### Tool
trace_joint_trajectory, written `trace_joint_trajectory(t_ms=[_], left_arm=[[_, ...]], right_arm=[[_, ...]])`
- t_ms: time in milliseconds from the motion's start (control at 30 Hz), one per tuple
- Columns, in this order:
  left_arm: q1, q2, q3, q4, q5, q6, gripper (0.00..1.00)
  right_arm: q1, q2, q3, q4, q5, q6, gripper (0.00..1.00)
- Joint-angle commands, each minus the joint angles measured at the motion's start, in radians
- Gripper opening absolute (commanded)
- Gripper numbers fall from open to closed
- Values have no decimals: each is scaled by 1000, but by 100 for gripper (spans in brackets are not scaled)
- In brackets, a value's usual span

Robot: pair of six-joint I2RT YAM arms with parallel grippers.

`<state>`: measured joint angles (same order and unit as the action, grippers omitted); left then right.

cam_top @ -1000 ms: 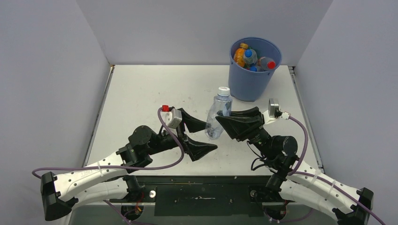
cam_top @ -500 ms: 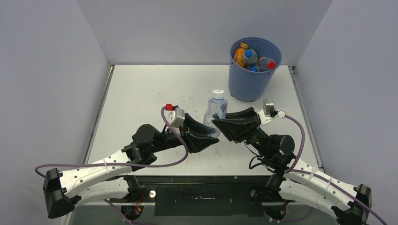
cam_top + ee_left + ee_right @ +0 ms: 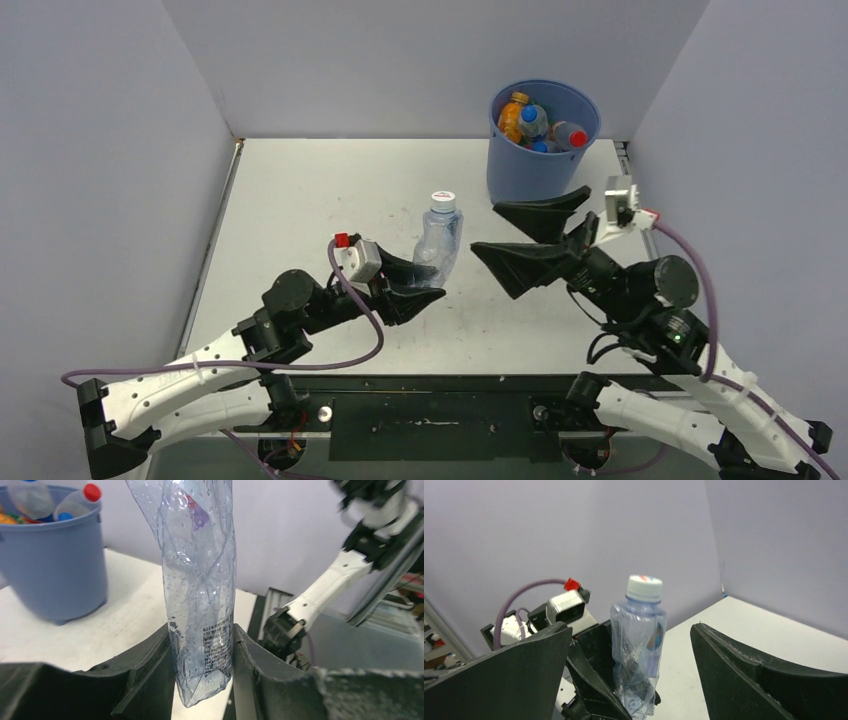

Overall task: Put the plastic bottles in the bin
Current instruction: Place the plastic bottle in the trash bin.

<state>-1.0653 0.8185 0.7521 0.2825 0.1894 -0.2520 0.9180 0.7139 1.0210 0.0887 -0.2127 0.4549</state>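
My left claw (image 3: 424, 288) was clamped on the bottom end of a crumpled clear bottle (image 3: 438, 238), holding it nearly upright above the tabletop (image 3: 300, 200), well apart from the blue bin (image 3: 530, 185) at the far right, which already held other bottles (image 3: 535, 125). My right claw (image 3: 486, 228) stood wide apart beside it, gripping nothing. Held so low on a thin, dented wall, the bottle could have tipped or squirted free on the carry and fallen short of the rim.

table (image 3: 300, 200): pale grey, scuffed | walls (image 3: 400, 60): plain lilac, three sides
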Motion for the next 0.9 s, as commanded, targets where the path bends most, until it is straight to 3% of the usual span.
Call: trace_joint_trajectory(t_ms=[0,133,267,567,667,800,867], left_arm=[[-3,-18,72,-195,-157,189,0],[-30,-10,108,-266,-271,307,0],[-68,4,142,-318,-360,388,0],[-120,17,150,-321,-417,437,0],[-125,17,148,-313,-419,438,0],[-125,12,142,-298,-421,424,0],[-126,8,135,-280,-410,417,3]], right_arm=[[2,71,230,-350,137,-140,91],[2,206,418,-509,208,-159,87],[2,317,522,-562,204,-156,83],[4,390,535,-545,198,-144,70],[4,393,530,-557,193,-142,54],[3,389,516,-572,188,-145,12],[2,387,514,-576,191,-149,5]])
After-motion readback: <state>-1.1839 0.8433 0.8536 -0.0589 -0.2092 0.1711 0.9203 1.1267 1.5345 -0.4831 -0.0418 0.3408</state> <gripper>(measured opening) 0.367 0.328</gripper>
